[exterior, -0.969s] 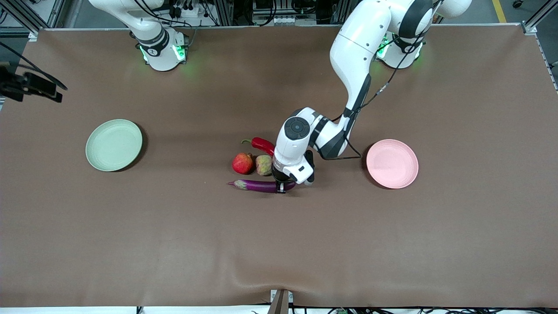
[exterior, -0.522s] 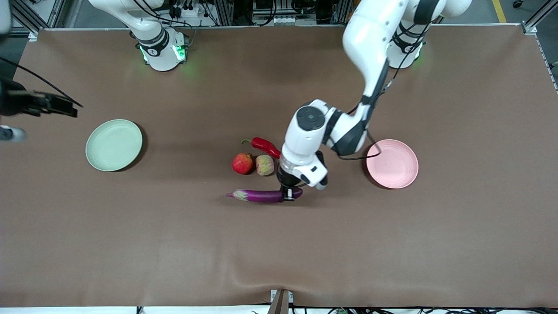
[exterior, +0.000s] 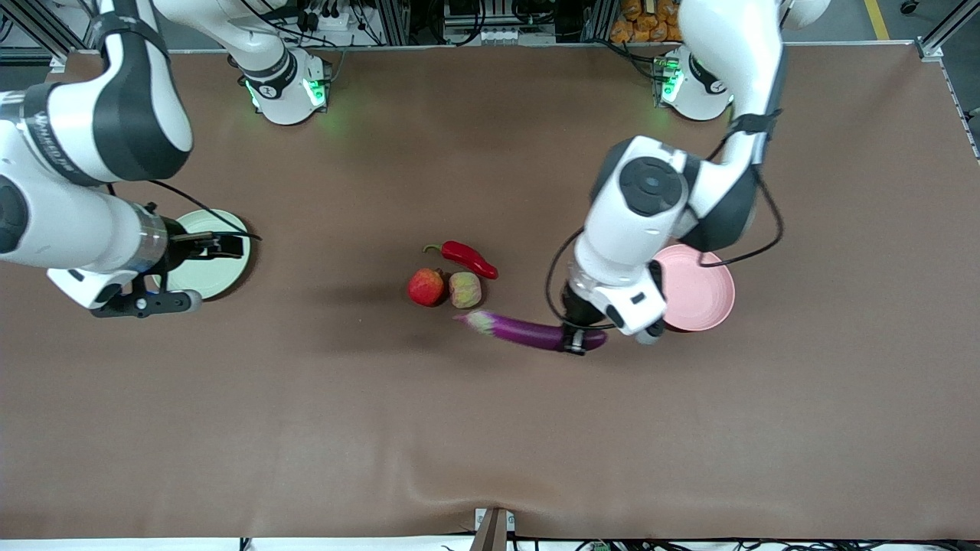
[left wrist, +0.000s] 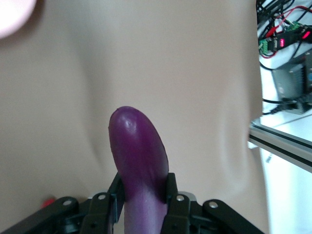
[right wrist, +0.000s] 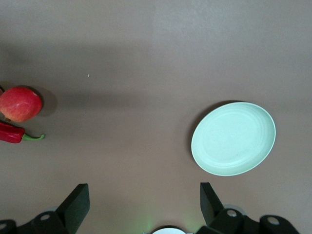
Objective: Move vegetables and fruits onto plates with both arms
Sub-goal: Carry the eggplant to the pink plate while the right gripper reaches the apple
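My left gripper (exterior: 576, 341) is shut on the thick end of the purple eggplant (exterior: 521, 330) and holds it in the air beside the pink plate (exterior: 700, 289). In the left wrist view the eggplant (left wrist: 139, 156) sticks out between the closed fingers (left wrist: 169, 187), with the plate's edge (left wrist: 12, 14) in a corner. The red chili (exterior: 467, 257), the red fruit (exterior: 426, 287) and the yellowish-pink fruit (exterior: 464, 289) lie together mid-table. My right gripper (exterior: 230, 246) is open and empty above the pale green plate (exterior: 203, 268). The right wrist view shows that plate (right wrist: 234, 139), the red fruit (right wrist: 19, 103) and the chili (right wrist: 12, 133).
The brown table cover (exterior: 490, 428) has a wrinkle at the edge nearest the front camera. Aluminium frame posts and cables stand along the arms' side of the table.
My left gripper has lifted the eggplant off the table and carried it toward the pink plate. My right arm has swung in over the green plate.
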